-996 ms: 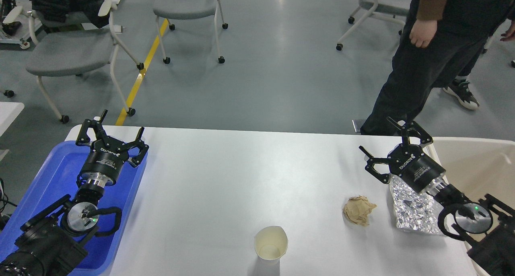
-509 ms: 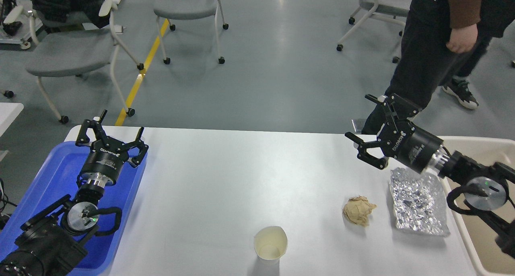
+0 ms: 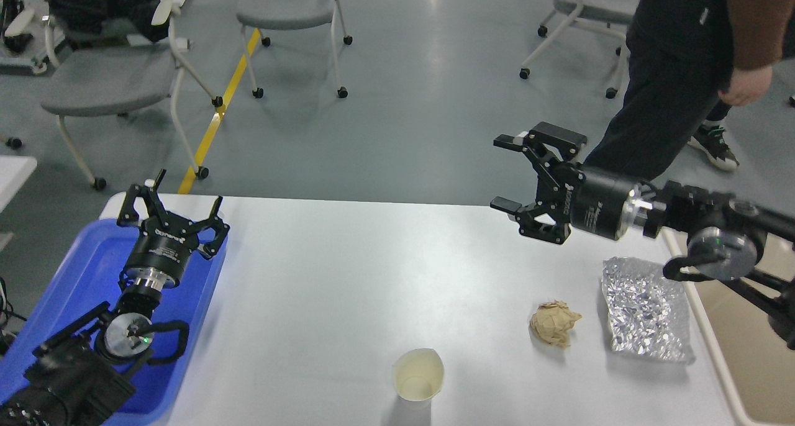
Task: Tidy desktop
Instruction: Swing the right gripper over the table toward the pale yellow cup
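Observation:
The white desktop (image 3: 372, 277) fills the lower view. On it stand a paper cup (image 3: 418, 376) near the front edge, a crumpled brown paper ball (image 3: 553, 324) and a crinkled silver foil bag (image 3: 647, 308) at the right. My right gripper (image 3: 506, 172) is open and empty, raised above the table's far right, pointing left, well above the paper ball. My left gripper (image 3: 172, 203) is open and empty above the far end of the blue tray (image 3: 68, 289) at the left.
A beige bin (image 3: 739, 351) stands at the table's right edge. A person in dark clothes (image 3: 677, 84) stands behind the far right corner. Grey wheeled chairs (image 3: 105, 78) stand on the floor beyond the table.
My right arm has risen and swung left, from over the foil bag to the table's far edge, turning to point left. The person's arm has moved to the right. The left arm has not moved.

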